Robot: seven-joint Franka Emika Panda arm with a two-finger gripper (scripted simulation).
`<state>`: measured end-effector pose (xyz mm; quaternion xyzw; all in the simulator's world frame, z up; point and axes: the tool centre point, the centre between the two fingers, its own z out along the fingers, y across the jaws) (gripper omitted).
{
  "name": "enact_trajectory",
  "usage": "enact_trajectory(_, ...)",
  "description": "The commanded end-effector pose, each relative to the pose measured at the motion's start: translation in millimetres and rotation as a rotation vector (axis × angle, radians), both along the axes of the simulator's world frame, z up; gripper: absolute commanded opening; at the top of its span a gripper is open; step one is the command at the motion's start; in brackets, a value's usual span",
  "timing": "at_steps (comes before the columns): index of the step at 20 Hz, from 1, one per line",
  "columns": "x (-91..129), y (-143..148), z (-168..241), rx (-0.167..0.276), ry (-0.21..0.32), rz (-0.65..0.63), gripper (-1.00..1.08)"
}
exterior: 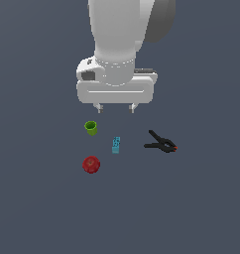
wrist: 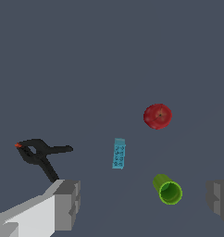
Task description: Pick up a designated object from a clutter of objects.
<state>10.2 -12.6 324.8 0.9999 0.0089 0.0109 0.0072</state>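
The cyan studded brick lies flat on the grey floor, between the green cup and the black spring clamp. The red round fruit lies in front of the cup. My gripper hangs open and empty above the floor, behind the brick, its fingers wide apart. In the wrist view the brick lies between the two fingers, with the cup, the fruit and the clamp around it.
The floor is a flat dark grey surface all around. The clamp has an orange tip on the exterior view's right. The arm's white body fills the upper middle of the exterior view.
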Motion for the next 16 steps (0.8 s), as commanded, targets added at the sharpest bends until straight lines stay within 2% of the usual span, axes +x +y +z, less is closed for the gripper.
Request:
enact_trajectory(1,0.0,0.0,0.0,0.0,0.0,0.0,1.0)
enact_trajectory(9,-2.6,26.4,10.8,0.013,0.0,0.049,1.0)
enact_trajectory(16,-2.1,26.1,6.4,0.013,0.0,0.047,1.0)
